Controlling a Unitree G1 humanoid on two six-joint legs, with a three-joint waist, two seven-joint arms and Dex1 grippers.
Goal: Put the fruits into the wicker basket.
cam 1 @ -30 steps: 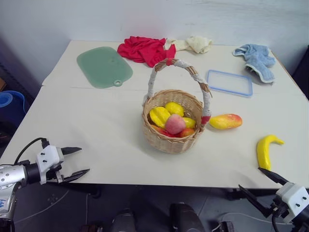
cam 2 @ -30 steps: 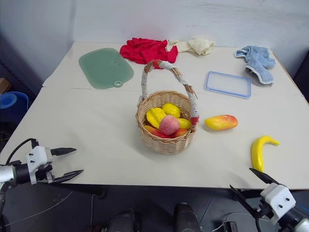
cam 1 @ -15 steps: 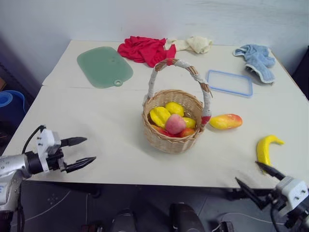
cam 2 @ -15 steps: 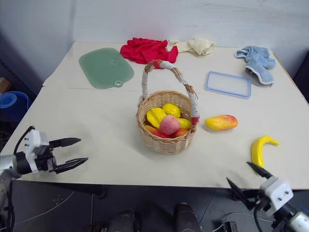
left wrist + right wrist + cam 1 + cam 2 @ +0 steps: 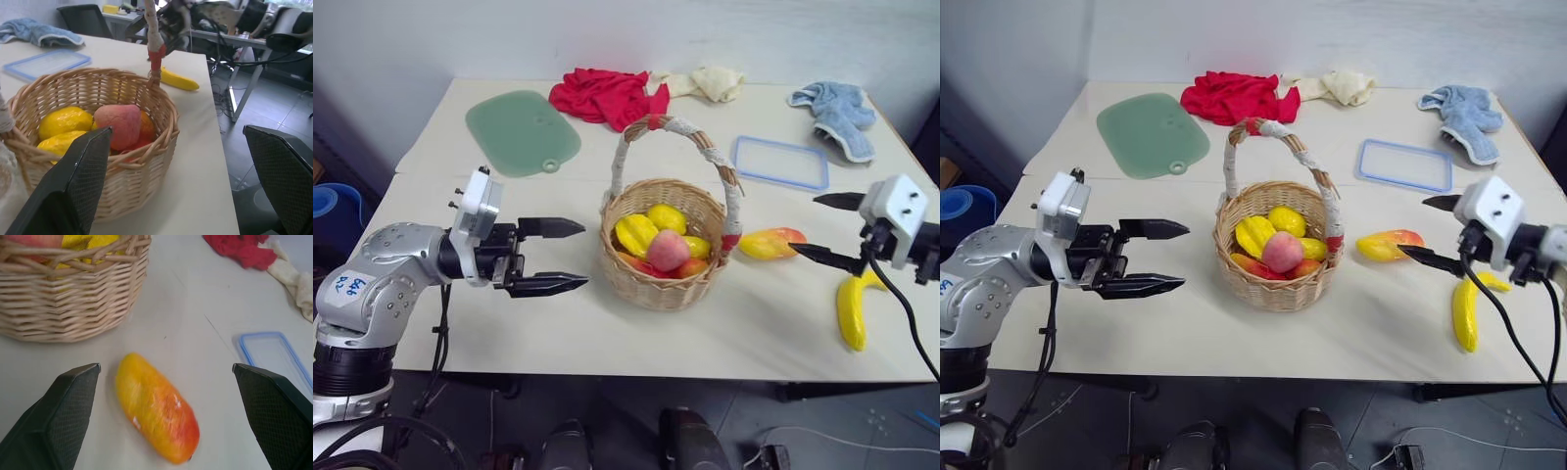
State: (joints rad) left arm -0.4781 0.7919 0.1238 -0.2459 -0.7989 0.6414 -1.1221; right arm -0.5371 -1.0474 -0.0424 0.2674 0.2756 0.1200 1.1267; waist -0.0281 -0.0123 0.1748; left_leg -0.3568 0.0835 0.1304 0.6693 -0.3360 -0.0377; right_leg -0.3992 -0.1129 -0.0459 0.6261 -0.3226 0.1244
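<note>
Both claws raised over table, right claw now facing mango

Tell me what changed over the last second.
Both arms rose over the table: the left gripper swung in toward the wicker basket, the right gripper came forward, open around the mango. Neither grasped anything. The banana and the cloths stayed put.

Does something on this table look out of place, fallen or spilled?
Nothing is spilled or damaged. Only two fruits lie outside the round woven wicker basket: the yellow-red oval mango beside it and the curved yellow banana near the table's front edge.
</note>
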